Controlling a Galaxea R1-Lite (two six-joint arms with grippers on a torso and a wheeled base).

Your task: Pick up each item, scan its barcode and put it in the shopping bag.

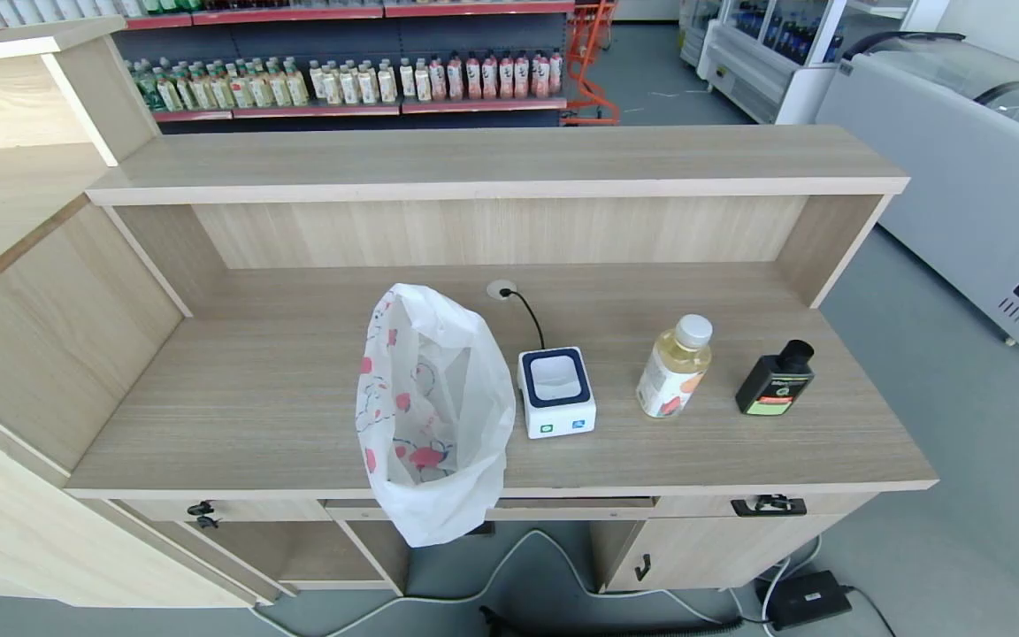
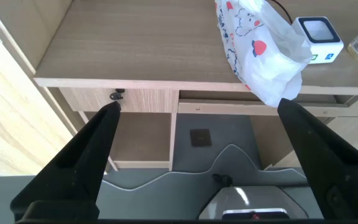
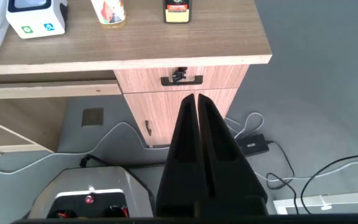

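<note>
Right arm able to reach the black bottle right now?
Probably yes. The black bottle stands alone near the right end of the counter, apart from the drink bottle, front side unobstructed. The right gripper is shut, so it must open first.

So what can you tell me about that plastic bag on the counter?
The shopping bag is thin, white, crinkled plastic, partly see-through, printed with red and dark shapes. It stands slumped on the wooden counter with its mouth open, and its lower end sags over the counter's front edge. The scanner sits close on its right; whether the two touch is unclear. Nothing grips it.
</note>
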